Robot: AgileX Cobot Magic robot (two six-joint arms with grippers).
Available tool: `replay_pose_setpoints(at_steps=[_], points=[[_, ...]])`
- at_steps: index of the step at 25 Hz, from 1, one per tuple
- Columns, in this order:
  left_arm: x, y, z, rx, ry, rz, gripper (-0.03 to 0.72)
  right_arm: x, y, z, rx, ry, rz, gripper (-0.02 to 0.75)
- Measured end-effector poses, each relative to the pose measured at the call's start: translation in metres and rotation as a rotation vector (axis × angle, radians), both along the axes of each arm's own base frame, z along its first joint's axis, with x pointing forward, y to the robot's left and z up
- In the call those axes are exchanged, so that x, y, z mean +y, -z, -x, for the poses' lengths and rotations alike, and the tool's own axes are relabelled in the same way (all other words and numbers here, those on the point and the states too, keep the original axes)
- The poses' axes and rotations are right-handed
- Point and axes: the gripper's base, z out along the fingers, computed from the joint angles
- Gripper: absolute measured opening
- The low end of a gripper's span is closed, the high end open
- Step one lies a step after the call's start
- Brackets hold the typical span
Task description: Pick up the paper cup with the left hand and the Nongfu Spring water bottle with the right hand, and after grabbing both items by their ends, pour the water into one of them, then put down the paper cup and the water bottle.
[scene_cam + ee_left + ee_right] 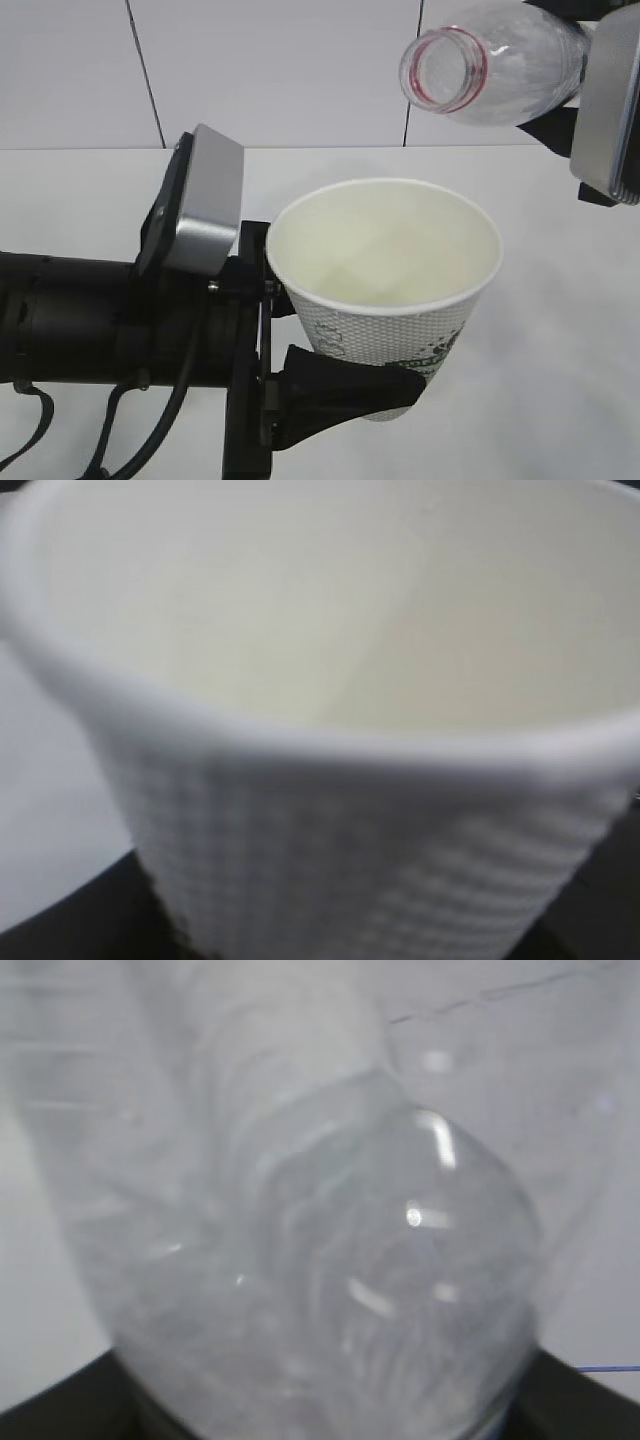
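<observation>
Much is cut off or blurred here. In the exterior view the right hand [608, 110] shows only as a grey flat module and some black at the upper right edge of the frame, with its fingertips showing above and below the bottle's rear end. The bottle's base and label are hidden behind that module. The right wrist view is filled by a hazy clear ribbed body, with dark finger edges just showing at the lower corners, so the right hand looks clasped on the Nongfu Spring water bottle [495, 62]. The left wrist view is nearly all cup, soft and out of focus.

The paper cup [385, 290] sits in the middle of the exterior view, upright, held low on its wall by the left hand [330, 390], whose black finger wraps the lower front. It is white, dimpled, with green and grey print near the bottom and a cream inside. Whether it holds water I cannot tell.

The bottle is at the upper right, tipped over, its capless mouth with a red neck ring facing down-left, above the cup and apart from it. Beneath lies a white table [560, 380].
</observation>
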Motion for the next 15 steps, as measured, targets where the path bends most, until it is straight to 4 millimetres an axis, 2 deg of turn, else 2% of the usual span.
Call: replay_pose_setpoints(at_steps=[15], points=[[-0.0004,-0.0010,0.0031,-0.010,0.037,0.011,0.496,-0.0006,0.0002,-0.0004,-0.042,-0.007,0.058,0.440]])
